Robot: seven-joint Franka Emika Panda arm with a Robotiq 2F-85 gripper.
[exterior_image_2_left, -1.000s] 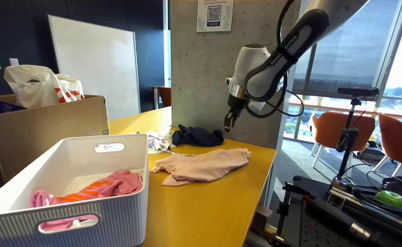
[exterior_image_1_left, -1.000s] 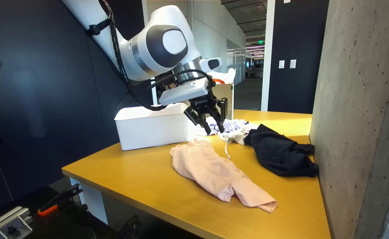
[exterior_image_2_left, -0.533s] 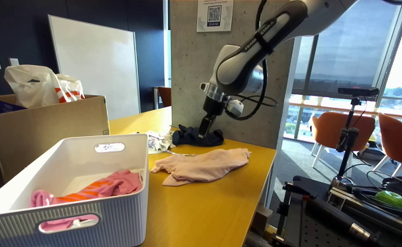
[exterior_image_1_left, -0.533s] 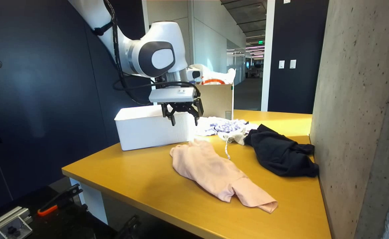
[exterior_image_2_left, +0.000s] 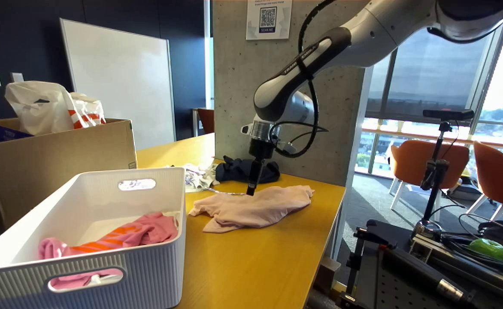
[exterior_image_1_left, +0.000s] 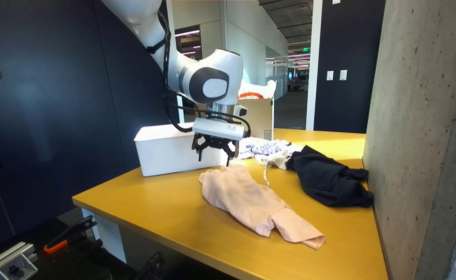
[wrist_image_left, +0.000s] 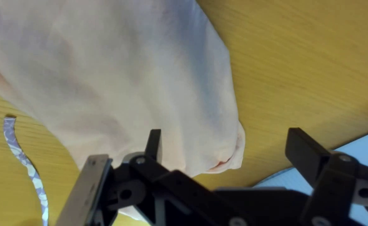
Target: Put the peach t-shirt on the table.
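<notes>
The peach t-shirt [exterior_image_1_left: 247, 198] lies loosely spread on the yellow-orange table [exterior_image_1_left: 154, 202], one sleeve toward the front. In both exterior views my gripper [exterior_image_1_left: 214, 162] points downward over the shirt's end closest to the white box. The wrist view has the gripper [wrist_image_left: 224, 135] wide open, nothing between its fingers. One finger stands over the peach cloth [wrist_image_left: 133, 78], the other past the shirt's edge, over bare wood beside the box. From an exterior view the fingertips [exterior_image_2_left: 250, 193] appear just above the cloth; whether they touch it I cannot tell.
Right beside the gripper stands the white box [exterior_image_2_left: 148, 274], with pink clothing [exterior_image_2_left: 135, 231] inside. A black garment [exterior_image_1_left: 331, 179] lies against the concrete pillar [exterior_image_1_left: 418, 136]. Behind are a patterned cloth [exterior_image_1_left: 267, 146] with a trailing strap [wrist_image_left: 27, 160] and a cardboard box [exterior_image_2_left: 62, 163].
The arm has come down and straightened, bringing my gripper from high up to low above the shirt's end. Its jaws have spread wider. The shirt has not moved.
</notes>
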